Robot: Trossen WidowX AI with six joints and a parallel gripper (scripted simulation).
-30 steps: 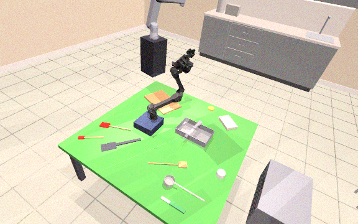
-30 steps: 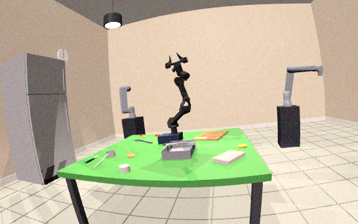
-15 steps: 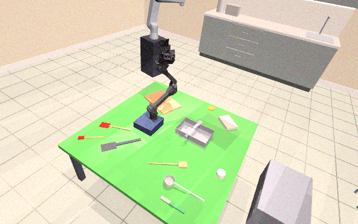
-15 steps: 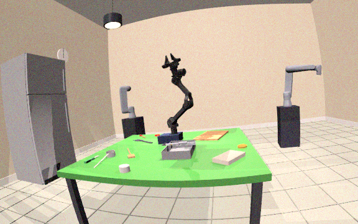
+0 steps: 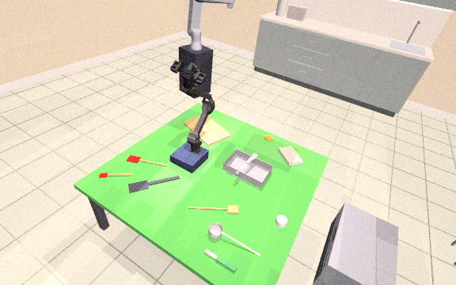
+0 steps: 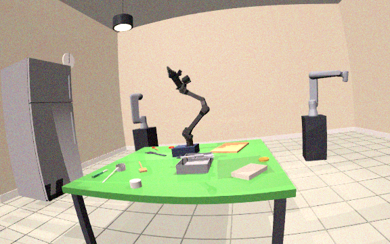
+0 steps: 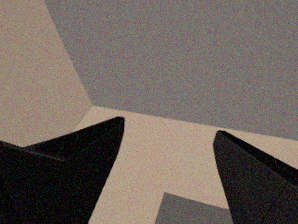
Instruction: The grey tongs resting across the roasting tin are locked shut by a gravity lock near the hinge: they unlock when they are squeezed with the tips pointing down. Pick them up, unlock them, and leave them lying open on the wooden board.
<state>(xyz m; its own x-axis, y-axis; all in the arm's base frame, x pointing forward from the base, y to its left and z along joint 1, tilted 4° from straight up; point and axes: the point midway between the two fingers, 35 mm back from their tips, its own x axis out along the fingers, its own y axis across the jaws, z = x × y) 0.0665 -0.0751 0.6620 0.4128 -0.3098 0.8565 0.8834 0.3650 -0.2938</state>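
Above the green rectangular table [image 5: 165,206] [image 6: 181,196], the black parallel-jaw gripper [image 5: 188,72] [image 6: 174,72] [image 7: 169,131] is raised partly open, holding nothing, presumably for clearance. Grey metal tongs [image 5: 246,165] [image 6: 196,156] span the grey rectangular roasting tin [image 5: 264,180] [image 6: 192,169], its walls supporting them.
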